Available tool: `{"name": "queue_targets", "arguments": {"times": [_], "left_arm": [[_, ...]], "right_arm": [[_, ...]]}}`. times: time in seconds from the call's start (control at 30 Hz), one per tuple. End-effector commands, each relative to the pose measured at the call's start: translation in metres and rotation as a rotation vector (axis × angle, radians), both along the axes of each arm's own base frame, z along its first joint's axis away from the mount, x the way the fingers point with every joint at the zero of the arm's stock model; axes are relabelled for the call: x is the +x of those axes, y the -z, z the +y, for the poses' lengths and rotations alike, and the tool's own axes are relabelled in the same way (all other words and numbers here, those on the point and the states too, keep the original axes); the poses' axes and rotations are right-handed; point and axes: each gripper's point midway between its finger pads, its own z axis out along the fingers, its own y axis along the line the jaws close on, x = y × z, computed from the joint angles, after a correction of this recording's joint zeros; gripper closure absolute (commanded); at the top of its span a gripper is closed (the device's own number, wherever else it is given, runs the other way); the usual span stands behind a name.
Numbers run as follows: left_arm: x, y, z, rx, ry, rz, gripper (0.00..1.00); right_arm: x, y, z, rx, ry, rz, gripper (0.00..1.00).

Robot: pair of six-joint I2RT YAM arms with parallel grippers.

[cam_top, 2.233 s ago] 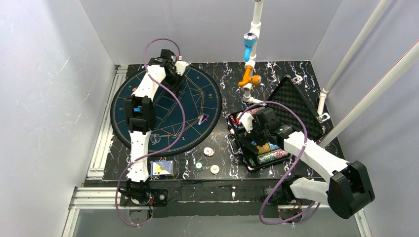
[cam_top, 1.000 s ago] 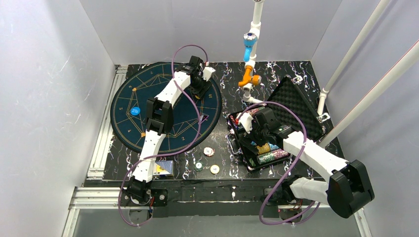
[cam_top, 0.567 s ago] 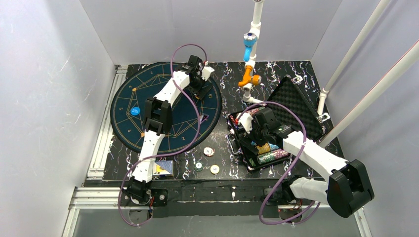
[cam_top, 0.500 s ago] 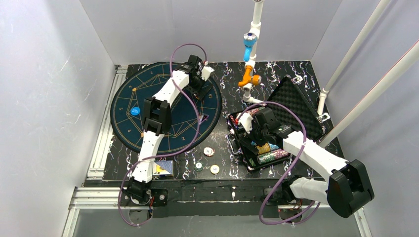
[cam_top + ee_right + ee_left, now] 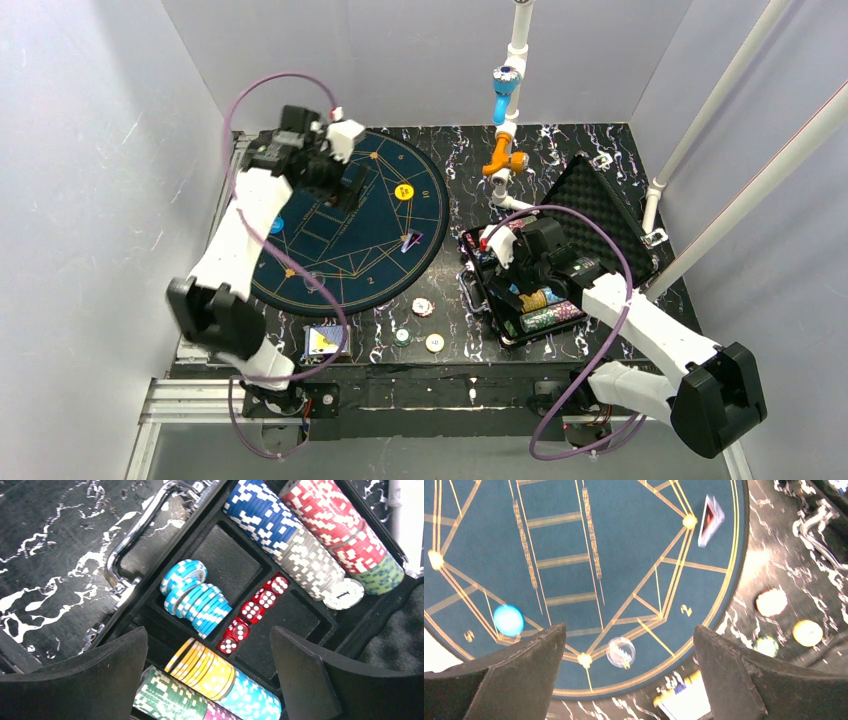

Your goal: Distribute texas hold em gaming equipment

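On the round blue mat (image 5: pixel 340 250) lie a yellow chip (image 5: pixel 404 190), a blue chip (image 5: pixel 508 620), a clear disc (image 5: pixel 620 652) and a small card (image 5: pixel 410 240). My left gripper (image 5: pixel 345 182) hangs open and empty high over the mat's middle. Three loose chips (image 5: pixel 422 307) lie on the black table in front of the mat, with the card deck (image 5: pixel 325 342) to their left. My right gripper (image 5: pixel 209 630) stands open over the case tray (image 5: pixel 480 290), above the yellow chip stack (image 5: pixel 205 672) and touching nothing.
The tray holds light blue (image 5: pixel 197 597), dark blue (image 5: pixel 260 512), red (image 5: pixel 335 520) and green (image 5: pixel 165 700) chip stacks and red dice (image 5: pixel 252 612). The foam lid (image 5: pixel 600 210) lies open behind it. A white pipe with an orange fitting (image 5: pixel 503 160) stands at the back.
My left gripper opened, rose and swung left across the mat, leaving the yellow chip at the mat's far right. The right arm has barely moved.
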Motion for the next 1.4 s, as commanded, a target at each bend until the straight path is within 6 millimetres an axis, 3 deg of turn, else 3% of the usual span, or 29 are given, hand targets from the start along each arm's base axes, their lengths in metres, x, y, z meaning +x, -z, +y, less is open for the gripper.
{"name": "queue_targets", "arguments": {"times": [0.0,0.23,0.37,0.47,0.57,0.77,1.0,1.17,1.37], "left_arm": [[-0.074,0.001,0.03,-0.103,-0.098,0.088,0.02],[-0.139,0.018,0.088,-0.138,-0.306,0.093,0.02],[-0.157,0.032,0.101,-0.141,-0.367,0.124,0.02],[-0.159,0.038,0.103,-0.161,-0.401,0.155,0.02],[-0.157,0.042,0.099,-0.196,-0.426,0.191,0.02],[-0.154,0.047,0.102,-0.208,-0.451,0.22,0.02],[-0.154,0.046,0.104,-0.227,-0.463,0.21,0.02],[-0.154,0.045,0.106,-0.233,-0.473,0.199,0.02],[-0.152,0.044,0.106,-0.249,-0.479,0.197,0.02]], "right_arm": [[-0.002,-0.024,0.025,0.093,-0.085,-0.02,0.0],[-0.014,-0.028,0.065,0.107,-0.234,0.019,0.0],[-0.022,-0.022,0.095,0.051,-0.31,0.012,0.0],[-0.035,-0.012,0.118,0.012,-0.375,0.008,0.0],[-0.051,-0.003,0.14,0.002,-0.437,0.004,0.07],[-0.064,0.013,0.163,-0.037,-0.472,-0.003,0.15],[-0.051,0.014,0.185,-0.048,-0.431,-0.039,0.22],[-0.084,0.018,0.185,-0.008,-0.551,0.088,0.31],[-0.115,0.015,0.174,0.042,-0.683,0.15,0.28]]}}
